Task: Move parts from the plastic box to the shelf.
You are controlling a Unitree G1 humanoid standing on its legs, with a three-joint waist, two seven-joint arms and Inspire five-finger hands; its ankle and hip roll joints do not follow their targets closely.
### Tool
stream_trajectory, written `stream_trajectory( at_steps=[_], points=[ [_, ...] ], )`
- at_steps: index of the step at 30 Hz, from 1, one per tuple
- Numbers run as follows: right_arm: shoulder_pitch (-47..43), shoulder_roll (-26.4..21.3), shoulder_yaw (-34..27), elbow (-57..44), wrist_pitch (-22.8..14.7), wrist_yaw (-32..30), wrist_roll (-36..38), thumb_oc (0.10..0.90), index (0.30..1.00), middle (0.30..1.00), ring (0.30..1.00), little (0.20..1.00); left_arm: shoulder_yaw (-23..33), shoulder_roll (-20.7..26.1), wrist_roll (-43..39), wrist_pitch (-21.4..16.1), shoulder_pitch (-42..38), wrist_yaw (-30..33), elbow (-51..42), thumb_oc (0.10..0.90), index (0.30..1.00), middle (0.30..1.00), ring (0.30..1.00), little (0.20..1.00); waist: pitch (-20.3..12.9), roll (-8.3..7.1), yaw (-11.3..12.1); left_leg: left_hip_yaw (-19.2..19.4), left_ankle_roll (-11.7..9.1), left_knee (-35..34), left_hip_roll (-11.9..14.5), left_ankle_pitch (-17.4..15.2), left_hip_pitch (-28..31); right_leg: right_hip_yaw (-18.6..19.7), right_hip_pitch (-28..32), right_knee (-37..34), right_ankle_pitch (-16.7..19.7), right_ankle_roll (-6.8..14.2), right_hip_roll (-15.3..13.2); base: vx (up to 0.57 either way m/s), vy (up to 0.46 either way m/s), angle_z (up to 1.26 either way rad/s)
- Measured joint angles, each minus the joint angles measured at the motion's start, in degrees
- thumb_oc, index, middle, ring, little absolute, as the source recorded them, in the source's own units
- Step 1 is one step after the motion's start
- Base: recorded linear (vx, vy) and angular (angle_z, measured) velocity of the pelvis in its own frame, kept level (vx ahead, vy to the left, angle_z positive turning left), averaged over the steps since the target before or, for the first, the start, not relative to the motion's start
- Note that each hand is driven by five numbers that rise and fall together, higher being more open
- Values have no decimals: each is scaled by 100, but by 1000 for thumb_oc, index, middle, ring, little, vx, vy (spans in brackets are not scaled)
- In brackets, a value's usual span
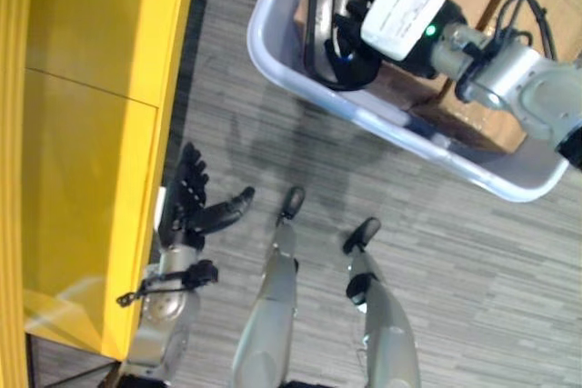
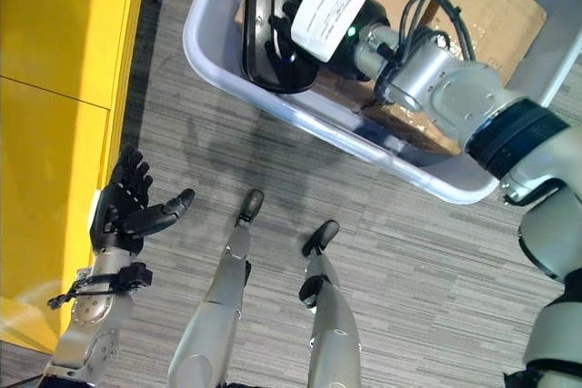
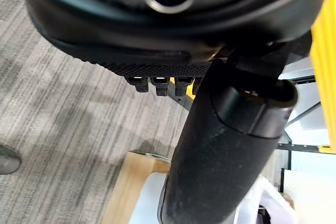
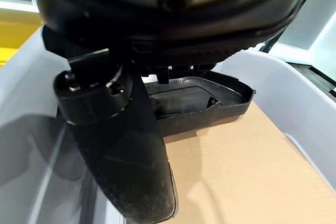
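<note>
From the head views you are seeing the right hand (image 2: 296, 24) reaching down into the plastic box (image 2: 211, 59), over a black part (image 2: 257, 38) lying against the near wall, while the left hand (image 1: 186, 206) is hanging by the yellow shelf (image 1: 91, 134) with fingers straight and spread, holding nothing. In the left wrist view the shelf's edge (image 3: 324, 51) is cut off beside the thumb. In the right wrist view the part (image 4: 205, 100) is lying on brown cardboard (image 4: 247, 171) just past the fingers, but they are not gripping it.
</note>
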Motion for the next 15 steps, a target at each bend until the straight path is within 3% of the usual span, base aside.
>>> stream_trajectory(
  at_steps=[10,15],
  points=[
    [-249,302,27,1075,8,-300,4,900,1000,1000,1000,1000,15,38,4,-104,-1,115,16,900,1000,1000,1000,1000,-4,-7,61,-87,-7,258,-67,-1,-484,-8,-491,380,-102,-16,-99,6,1,2],
    [-454,447,-123,1477,-11,-251,3,900,1000,1000,1000,1000,73,315,3,-173,45,199,26,900,1000,1000,1000,1000,-43,-139,57,-155,-86,434,-109,-45,-975,7,-1073,827,-258,-56,-198,3,0,1]
  ],
)
